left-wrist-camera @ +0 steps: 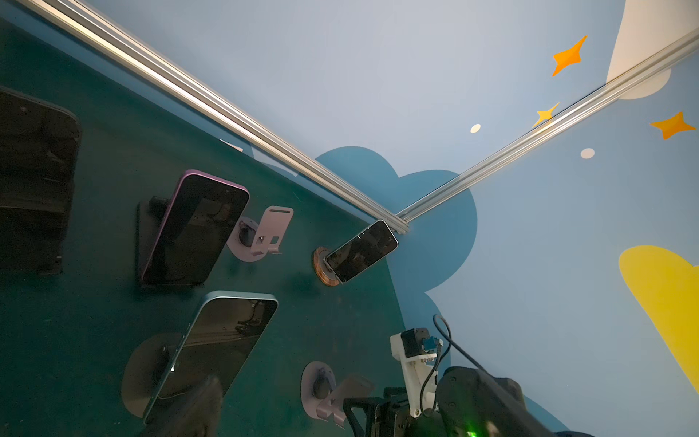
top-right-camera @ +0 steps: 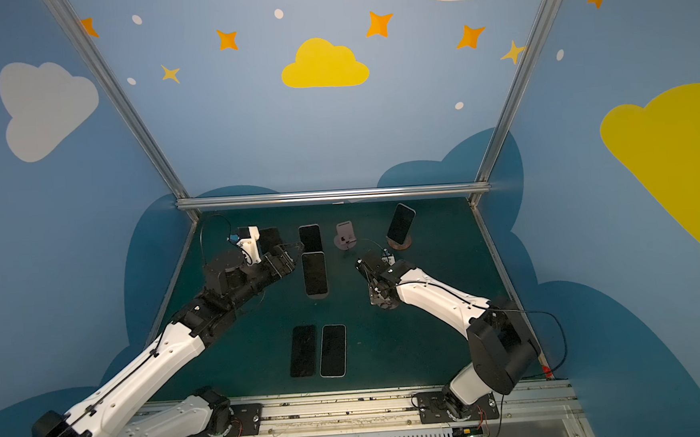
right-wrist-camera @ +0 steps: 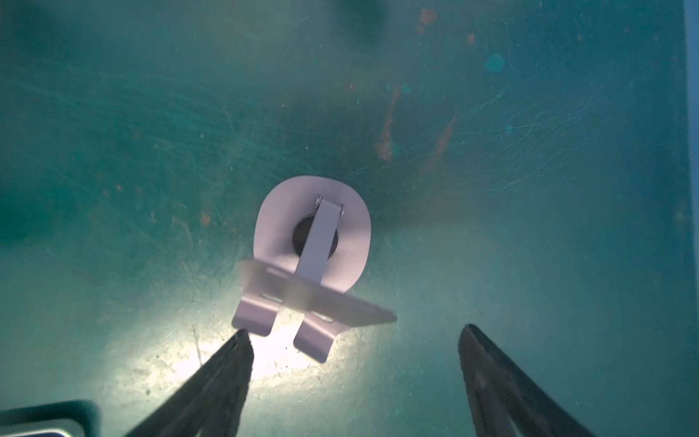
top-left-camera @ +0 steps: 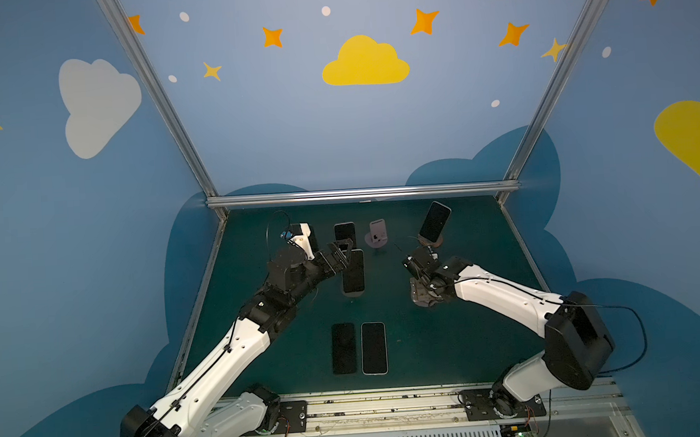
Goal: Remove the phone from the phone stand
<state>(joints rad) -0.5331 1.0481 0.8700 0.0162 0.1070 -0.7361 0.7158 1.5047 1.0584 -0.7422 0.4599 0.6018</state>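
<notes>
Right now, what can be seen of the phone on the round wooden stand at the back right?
The phone is a slim slab with a dark, blank screen and a pale rounded edge. It leans back, askew, its lower end seated on the round wooden stand near the far right corner of the green mat. Nothing else touches it.

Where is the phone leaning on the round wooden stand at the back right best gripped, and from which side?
Grip the phone across its two long edges, in the upper half, coming down from above. It leans back with its lower end seated on the round wooden stand, so the upper half stands free and both edges are bare. The open right gripper looks nearer.
</notes>
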